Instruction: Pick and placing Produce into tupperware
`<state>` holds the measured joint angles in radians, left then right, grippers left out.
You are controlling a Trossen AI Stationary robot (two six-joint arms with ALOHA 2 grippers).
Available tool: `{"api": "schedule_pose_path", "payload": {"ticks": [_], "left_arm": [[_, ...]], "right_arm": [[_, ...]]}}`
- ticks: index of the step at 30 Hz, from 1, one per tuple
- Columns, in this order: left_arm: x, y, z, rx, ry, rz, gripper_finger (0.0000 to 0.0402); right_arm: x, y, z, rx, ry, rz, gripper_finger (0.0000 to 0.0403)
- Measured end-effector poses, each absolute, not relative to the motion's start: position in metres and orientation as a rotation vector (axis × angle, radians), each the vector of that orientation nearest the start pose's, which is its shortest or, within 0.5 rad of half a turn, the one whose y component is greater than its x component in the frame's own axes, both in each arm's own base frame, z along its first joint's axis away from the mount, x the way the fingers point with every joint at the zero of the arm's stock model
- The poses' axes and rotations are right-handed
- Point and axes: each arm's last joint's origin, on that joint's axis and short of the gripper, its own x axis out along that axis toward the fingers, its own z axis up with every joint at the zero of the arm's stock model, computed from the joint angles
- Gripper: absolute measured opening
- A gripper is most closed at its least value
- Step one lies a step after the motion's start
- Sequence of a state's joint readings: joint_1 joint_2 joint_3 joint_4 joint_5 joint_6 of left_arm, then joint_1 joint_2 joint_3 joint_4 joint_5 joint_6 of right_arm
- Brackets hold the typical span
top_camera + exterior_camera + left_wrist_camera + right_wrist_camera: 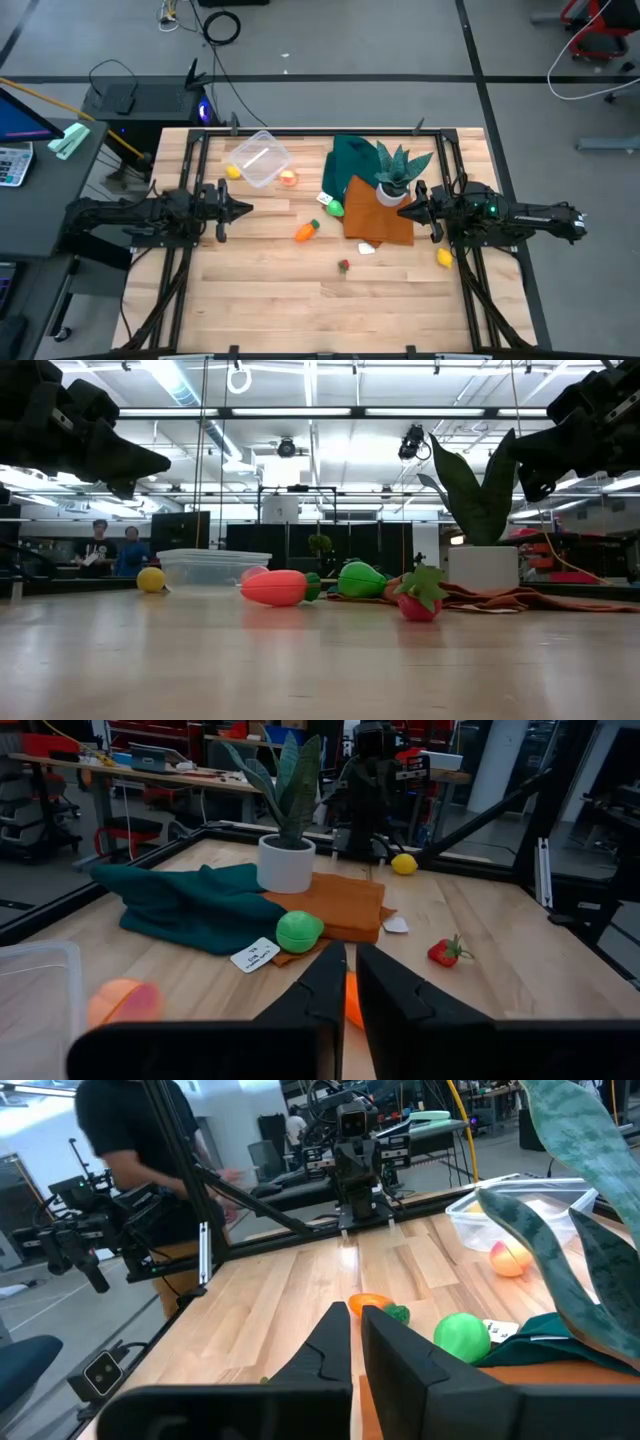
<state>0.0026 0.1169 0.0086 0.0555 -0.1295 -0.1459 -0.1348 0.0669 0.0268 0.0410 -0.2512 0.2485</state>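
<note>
Nothing packed yet: every piece of produce lies outside the tupperware [259,159]; both grippers closed and empty.

High view: the clear container looks empty, a yellow piece [233,172] and the peach [289,178] just beside it; green piece [335,208], carrot [306,232], red berry [344,266] and second yellow piece [444,257] lie scattered on the wooden surface [260,290]; left gripper [243,209] and right gripper [404,212] hover apart, holding nothing. Low view: the squarish, see-through tupperware sits behind the carrot. Left wrist view: fingers nearly together, well short of the carrot. Right wrist view: fingers together, nothing between.
</note>
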Motion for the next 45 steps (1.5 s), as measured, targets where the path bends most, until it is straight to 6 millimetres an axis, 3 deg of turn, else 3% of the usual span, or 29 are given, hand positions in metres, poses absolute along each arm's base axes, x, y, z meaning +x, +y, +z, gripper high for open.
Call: {"api": "schedule_pose_path", "payload": {"ticks": [45], "left_arm": [[0.1041,0.0040,0.1624,-0.142,0.043,0.136,0.0032]], "right_arm": [[0.0996,-0.0062,0.1715,0.248,0.013,0.116,0.0000]]}}
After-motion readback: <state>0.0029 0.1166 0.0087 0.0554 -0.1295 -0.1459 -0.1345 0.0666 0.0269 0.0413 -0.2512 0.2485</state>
